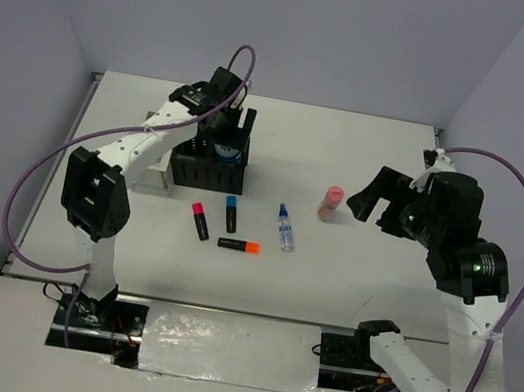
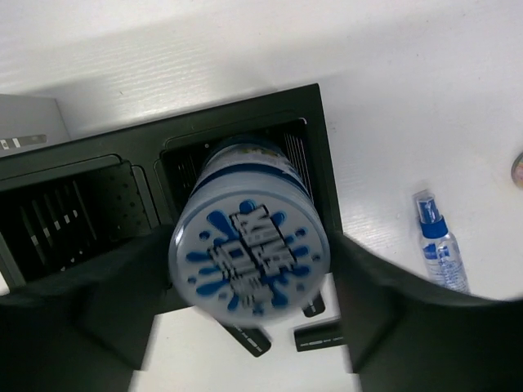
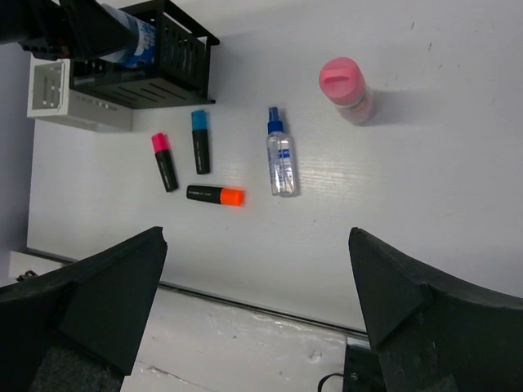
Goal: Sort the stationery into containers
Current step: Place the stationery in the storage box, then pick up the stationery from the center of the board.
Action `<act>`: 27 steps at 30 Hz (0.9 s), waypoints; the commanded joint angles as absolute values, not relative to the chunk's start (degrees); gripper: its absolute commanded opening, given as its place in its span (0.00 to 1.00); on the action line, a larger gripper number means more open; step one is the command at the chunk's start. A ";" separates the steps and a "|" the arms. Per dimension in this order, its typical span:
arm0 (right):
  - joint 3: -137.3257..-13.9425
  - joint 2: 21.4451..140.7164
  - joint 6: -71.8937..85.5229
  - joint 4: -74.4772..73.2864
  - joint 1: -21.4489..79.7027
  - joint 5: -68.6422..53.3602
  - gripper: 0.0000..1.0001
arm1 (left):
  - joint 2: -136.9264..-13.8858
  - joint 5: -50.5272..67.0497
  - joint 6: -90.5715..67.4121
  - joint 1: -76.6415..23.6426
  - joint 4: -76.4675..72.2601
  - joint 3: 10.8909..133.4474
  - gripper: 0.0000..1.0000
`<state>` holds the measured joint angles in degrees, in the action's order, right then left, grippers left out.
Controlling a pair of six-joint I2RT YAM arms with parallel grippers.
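My left gripper (image 1: 218, 125) (image 2: 249, 255) hovers over the black container (image 1: 207, 172) (image 2: 320, 155). A blue-white roll (image 2: 248, 255) (image 3: 136, 38) stands between its fingers, tilted, its lower end in the right compartment. The roll is blurred and a thin gap shows beside the right finger. On the table lie the pink (image 1: 200, 221), blue (image 1: 231, 213) and orange (image 1: 239, 245) highlighters and the clear bottle (image 1: 286, 229) (image 3: 281, 155). The pink stick (image 1: 330, 203) (image 3: 346, 88) stands upright. My right gripper (image 1: 367, 200) (image 3: 257, 237) hangs open just right of the stick, empty.
The white container (image 1: 154, 177) (image 3: 49, 90) sits against the black one's left side. A metal strip (image 1: 226, 342) runs along the table's near edge between the arm bases. Purple cables loop from both arms.
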<state>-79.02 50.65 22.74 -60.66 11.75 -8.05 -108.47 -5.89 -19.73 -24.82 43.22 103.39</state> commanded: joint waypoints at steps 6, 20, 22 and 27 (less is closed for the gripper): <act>-73.13 52.02 22.06 -55.82 15.89 -10.82 1.00 | -104.59 -6.59 -20.74 -24.79 44.29 107.12 0.99; -63.28 73.90 26.20 -44.40 36.30 9.67 0.79 | -85.70 -10.20 -28.56 -24.79 52.38 101.89 0.99; -63.02 78.46 25.40 -42.81 36.83 8.62 0.77 | -83.07 -9.41 -28.39 -24.79 52.73 100.03 0.99; -63.72 86.21 24.52 -39.03 37.97 7.21 0.74 | -79.20 -7.47 -27.60 -24.79 53.79 95.02 0.99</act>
